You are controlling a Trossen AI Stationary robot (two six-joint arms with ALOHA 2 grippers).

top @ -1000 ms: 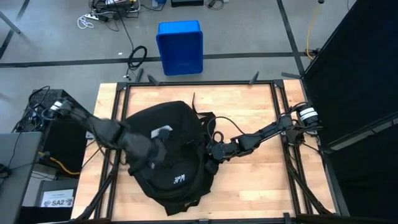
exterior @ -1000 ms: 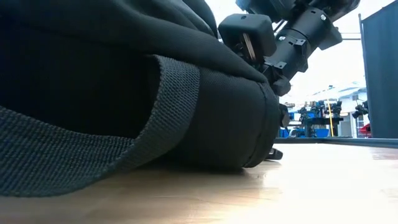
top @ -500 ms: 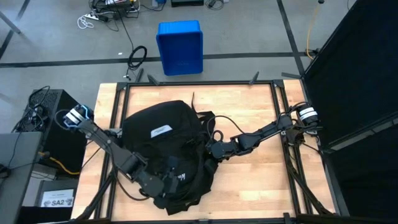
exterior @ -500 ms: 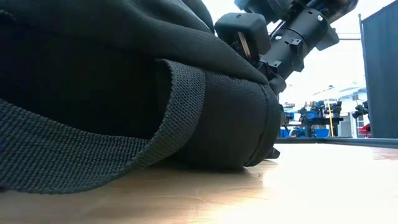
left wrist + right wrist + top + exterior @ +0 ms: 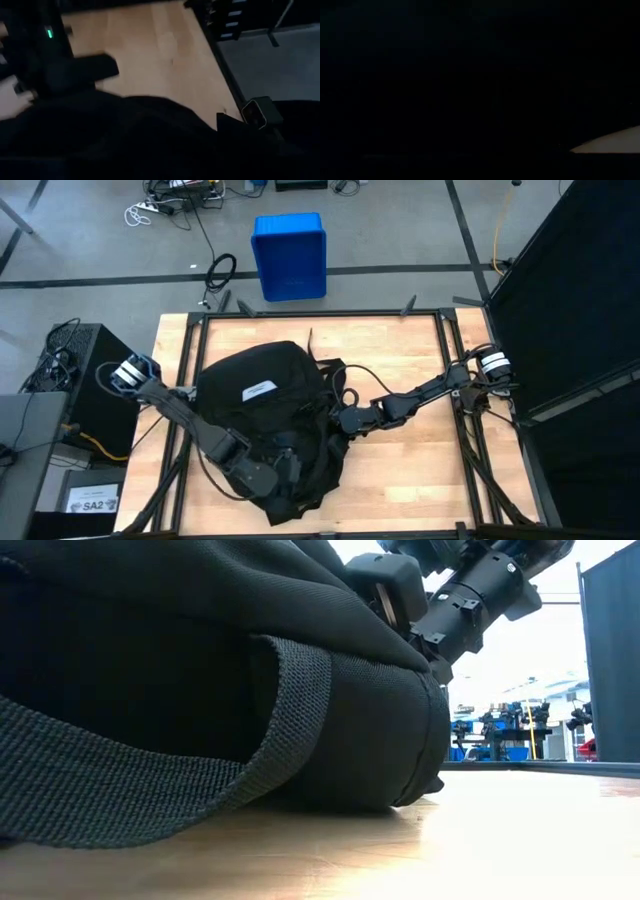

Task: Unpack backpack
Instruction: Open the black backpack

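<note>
Large black fabric backpack [image 5: 265, 425] lies flat, white label up.
Long axis runs front-to-back (slightly skewed); left gripper [image 5: 285, 468] and right gripper [image 5: 343, 421] at it, finger states indiscernible.

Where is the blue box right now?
In the high view, the blue plastic bin sits on the grey floor just beyond the wooden table's far edge, behind the large black fabric backpack, next to a coiled black cable.

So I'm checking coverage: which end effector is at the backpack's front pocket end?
The left end effector, over the backpack; the right end effector is at its side.
</note>
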